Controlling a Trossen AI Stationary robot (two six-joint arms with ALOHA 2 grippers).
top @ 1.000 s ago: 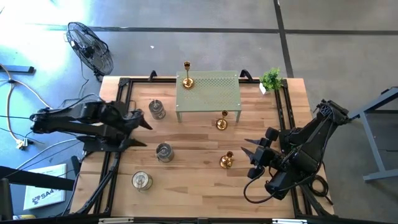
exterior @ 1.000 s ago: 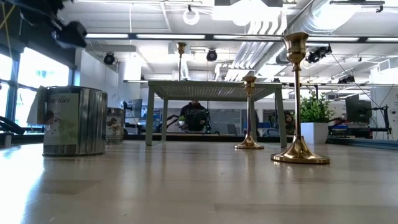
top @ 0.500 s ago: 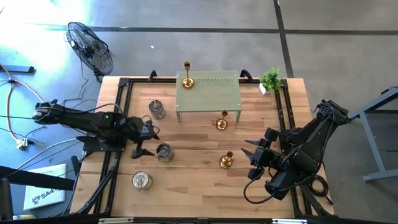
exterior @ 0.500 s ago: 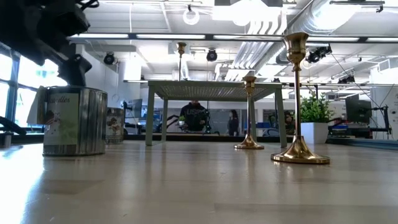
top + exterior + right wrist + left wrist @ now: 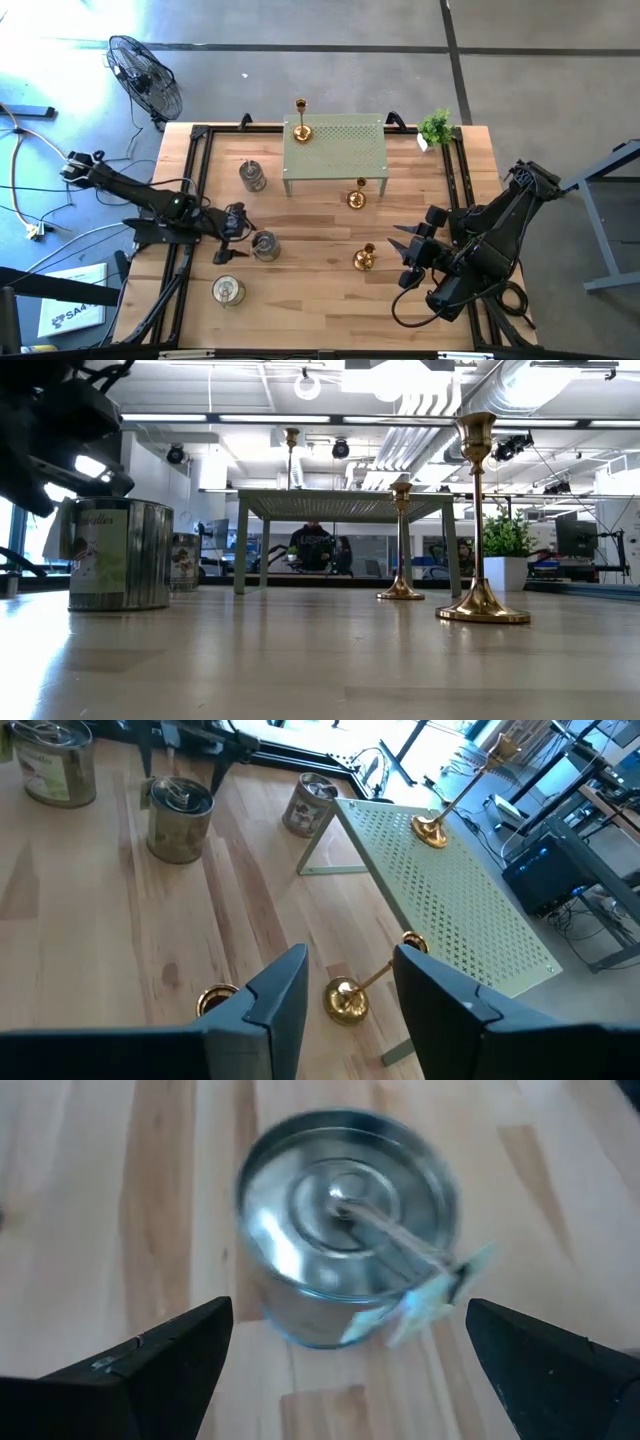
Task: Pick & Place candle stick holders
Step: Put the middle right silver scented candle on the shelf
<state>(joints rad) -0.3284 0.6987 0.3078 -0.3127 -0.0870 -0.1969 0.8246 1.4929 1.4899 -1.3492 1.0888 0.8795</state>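
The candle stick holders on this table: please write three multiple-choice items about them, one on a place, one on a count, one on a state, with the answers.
1. Where does the tallest gold holder stand?
A. on the green perforated stand
B. beside the potted plant
C. at the table's near edge

2. How many silver holders are on the table?
A. one
B. two
C. three

3. How is the left gripper at the middle silver holder?
A. shut on it
B. open, fingers either side, not gripping
C. far away from it

Answers: 1 A, the high view shows its base on the stand's corner. 2 C, the high view shows the rear silver holder, the middle one and the near silver holder. 3 B, the left wrist view shows both fingers spread wide with gaps to the holder.
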